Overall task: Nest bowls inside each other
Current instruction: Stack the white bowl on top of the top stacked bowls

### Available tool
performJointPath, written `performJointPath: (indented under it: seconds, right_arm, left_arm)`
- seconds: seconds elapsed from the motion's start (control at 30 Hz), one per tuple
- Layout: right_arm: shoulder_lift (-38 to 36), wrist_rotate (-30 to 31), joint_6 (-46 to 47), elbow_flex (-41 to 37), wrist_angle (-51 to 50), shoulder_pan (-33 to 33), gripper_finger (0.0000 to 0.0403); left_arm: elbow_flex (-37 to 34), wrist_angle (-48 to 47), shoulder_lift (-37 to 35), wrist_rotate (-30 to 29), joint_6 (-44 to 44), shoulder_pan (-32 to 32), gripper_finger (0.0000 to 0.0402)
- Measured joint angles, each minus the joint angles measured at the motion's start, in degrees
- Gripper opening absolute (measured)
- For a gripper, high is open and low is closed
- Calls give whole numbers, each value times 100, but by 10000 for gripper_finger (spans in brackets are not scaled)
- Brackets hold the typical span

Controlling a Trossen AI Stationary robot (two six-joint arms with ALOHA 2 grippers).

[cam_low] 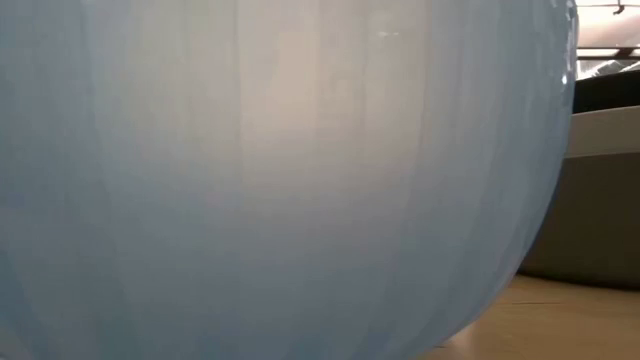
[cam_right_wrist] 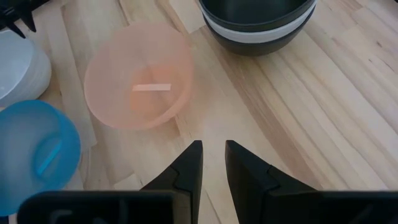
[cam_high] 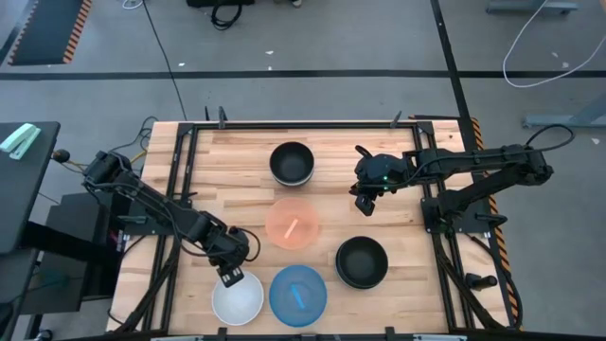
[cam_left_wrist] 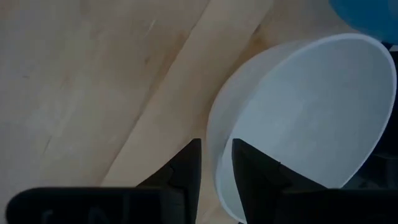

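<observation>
Wooden tabletop point(cam_high: 237, 152) carrying five bowl spots. Black stack with a white bowl showing between black ones point(cam_right_wrist: 258, 22) near far edge, centre. Second black bowl point(cam_high: 361, 261) toward near right. Blue bowl point(cam_high: 297, 295) at near edge, centre, filling low view. Salmon-pink bowl point(cam_high: 293, 224) mid-table. White bowl point(cam_high: 237, 299) near edge, left of blue.

Left gripper point(cam_left_wrist: 215, 171) at white bowl's far-left rim, jaws straddling the wall, narrowly apart, not visibly clamped; bowl body lying ahead of the fingers. Likely next: pinch, lift. Right gripper point(cam_right_wrist: 212, 163) hovering right of far stack and pink bowl, jaws slightly apart, empty; nearer to pink.
</observation>
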Motion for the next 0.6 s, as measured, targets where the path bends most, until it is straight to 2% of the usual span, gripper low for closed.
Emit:
performJointPath:
  seconds: [0.2,0.37,0.6]
  right_arm:
    - [0,0,6,0,3,0,77]
    - [0,0,82,0,6,0,77]
    - [0,1,87,0,10,0,77]
  left_arm:
    - [0,36,282,31,37,1,96]
    - [0,279,592,300,190,1,95]
    - [0,499,647,120,205,-1,87]
